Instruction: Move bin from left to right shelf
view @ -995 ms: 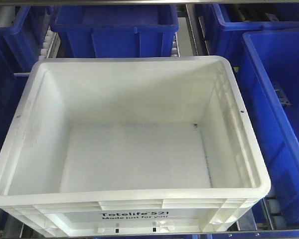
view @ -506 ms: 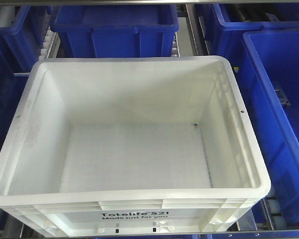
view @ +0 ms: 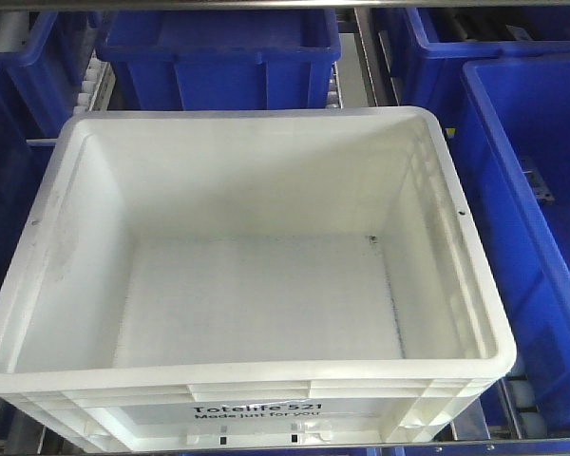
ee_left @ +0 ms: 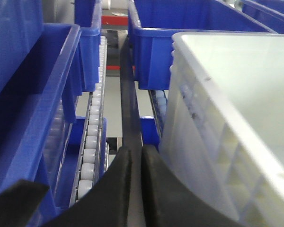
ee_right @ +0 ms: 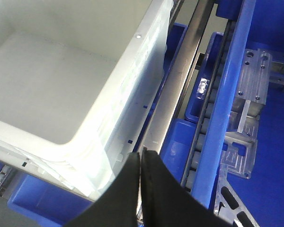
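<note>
White plastic bin (view: 247,275): large and rectangular, open at the top, nothing inside; black print "Totelife 521 Made just for you" on its near side.
Bin's place: on the shelf rails, with blue bins (view: 218,43) behind it and on both sides; it lies between the two end effectors.
Left end effector (ee_left: 135,158): its two black fingers are slightly apart, nothing between them; the bin's ribbed side wall (ee_left: 213,142) stands just to its right, close to the right finger, though I cannot tell whether they touch.
Ahead of the left end effector: a dark rail (ee_left: 128,94) runs away from the fingertips, with a roller track (ee_left: 92,137) of white wheels to the left of it, and a blue bin wall (ee_left: 33,109) further left.
Right end effector (ee_right: 139,158): black fingers closed on each other, holding nothing; the bin's corner (ee_right: 99,146) is just to its left.
Ahead of the right end effector: a metal rail (ee_right: 175,85) runs forward from the fingertips.
Right of the right end effector: a blue bin rim (ee_right: 227,94) and a grey metal bracket (ee_right: 248,94) beyond it.
</note>
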You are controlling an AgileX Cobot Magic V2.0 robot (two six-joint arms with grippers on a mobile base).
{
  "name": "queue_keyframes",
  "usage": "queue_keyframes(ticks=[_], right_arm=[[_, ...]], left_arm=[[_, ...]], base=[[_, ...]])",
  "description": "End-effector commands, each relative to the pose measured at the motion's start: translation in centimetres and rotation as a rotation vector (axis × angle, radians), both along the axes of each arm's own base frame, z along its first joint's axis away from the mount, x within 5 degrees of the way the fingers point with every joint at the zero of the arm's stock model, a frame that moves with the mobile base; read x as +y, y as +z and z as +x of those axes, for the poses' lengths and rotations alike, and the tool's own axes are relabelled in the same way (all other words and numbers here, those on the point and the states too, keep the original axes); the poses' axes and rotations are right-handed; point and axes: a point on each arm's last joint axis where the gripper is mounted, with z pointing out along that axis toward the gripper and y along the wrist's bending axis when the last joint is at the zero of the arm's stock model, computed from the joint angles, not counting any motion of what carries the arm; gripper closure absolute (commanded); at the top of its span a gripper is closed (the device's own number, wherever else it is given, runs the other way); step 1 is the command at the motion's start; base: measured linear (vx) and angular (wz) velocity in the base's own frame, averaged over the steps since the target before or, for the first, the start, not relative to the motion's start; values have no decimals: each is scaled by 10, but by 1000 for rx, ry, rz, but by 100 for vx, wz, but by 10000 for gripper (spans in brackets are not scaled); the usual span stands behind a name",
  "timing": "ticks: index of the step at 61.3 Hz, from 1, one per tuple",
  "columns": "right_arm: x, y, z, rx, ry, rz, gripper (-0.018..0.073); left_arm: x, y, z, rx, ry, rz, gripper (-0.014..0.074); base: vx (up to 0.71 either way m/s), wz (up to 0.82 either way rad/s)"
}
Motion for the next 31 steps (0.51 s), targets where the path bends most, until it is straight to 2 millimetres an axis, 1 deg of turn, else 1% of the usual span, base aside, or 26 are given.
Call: queue_keyframes(ticks=[1, 8, 20, 31], right_arm=[[1, 11, 3, -73, 1, 19, 568], [1, 11, 3, -72, 1, 20, 568], [1, 11, 3, -72, 1, 20, 568], [1, 11, 3, -72, 1, 20, 568]], left_arm=[[2, 0, 0, -159, 33, -37, 558], [4, -15, 4, -210, 49, -35, 558], [1, -15, 4, -211, 5, -5, 558], [1, -15, 4, -210, 2, -6, 558]], base=[[0, 0], [0, 0], [0, 0], [0, 0]])
